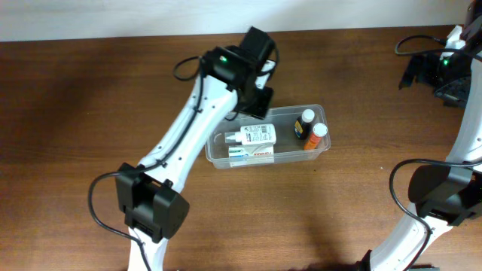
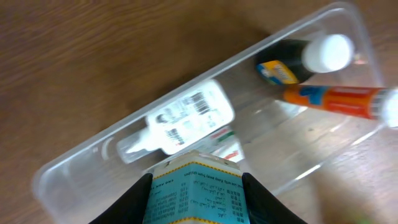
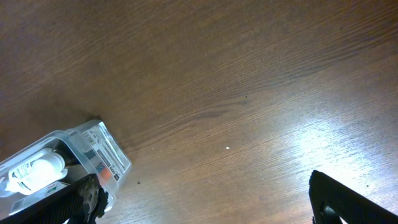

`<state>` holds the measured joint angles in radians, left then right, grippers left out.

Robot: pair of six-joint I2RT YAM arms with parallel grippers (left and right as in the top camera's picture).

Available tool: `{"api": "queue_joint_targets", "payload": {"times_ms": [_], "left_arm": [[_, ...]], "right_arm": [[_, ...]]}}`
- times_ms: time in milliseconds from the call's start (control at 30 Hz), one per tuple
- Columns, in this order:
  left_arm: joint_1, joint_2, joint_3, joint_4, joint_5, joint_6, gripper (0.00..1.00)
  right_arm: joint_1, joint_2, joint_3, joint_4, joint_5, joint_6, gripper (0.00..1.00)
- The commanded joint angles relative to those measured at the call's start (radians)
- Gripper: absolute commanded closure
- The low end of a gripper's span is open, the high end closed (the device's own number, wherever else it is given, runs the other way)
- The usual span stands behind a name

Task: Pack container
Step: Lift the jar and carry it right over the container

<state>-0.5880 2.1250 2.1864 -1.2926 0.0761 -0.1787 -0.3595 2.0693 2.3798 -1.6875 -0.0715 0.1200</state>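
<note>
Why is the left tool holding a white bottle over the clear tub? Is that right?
Not quite. The left tool holds a light blue box, not the white bottle, over the container; that bottle lies inside it. The left wrist view shows this.

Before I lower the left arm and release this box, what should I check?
1. Grip on the box: ok; the left gripper is shut on it.
2. Box above the container: ok in the left wrist view.
3. Free floor beneath: not ok; the white bottle and flat carton seem to lie right below.
4. Gap between the white bottle and the black bottle and orange bottle: cannot tell whether the box fits.
5. Right gripper out of the way: ok; open, off to the side.
</note>
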Motion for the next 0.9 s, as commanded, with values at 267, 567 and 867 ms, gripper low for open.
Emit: {"api": "queue_joint_targets", "payload": {"times_ms": [267, 567, 867], "left_arm": [[-0.075, 0.026, 0.021, 0.055, 0.007, -0.106, 0.59], [-0.078, 0.116, 0.021, 0.067, 0.024, -0.136, 0.59], [-0.092, 0.183, 0.021, 0.101, 0.045, -0.147, 0.59]], "right_arm": [[-0.008, -0.019, -0.004, 0.000, 0.002, -0.003, 0.01], [-0.008, -0.019, -0.004, 0.000, 0.002, -0.003, 0.02], [-0.008, -0.019, -0.004, 0.000, 0.002, -0.003, 0.02]]}}
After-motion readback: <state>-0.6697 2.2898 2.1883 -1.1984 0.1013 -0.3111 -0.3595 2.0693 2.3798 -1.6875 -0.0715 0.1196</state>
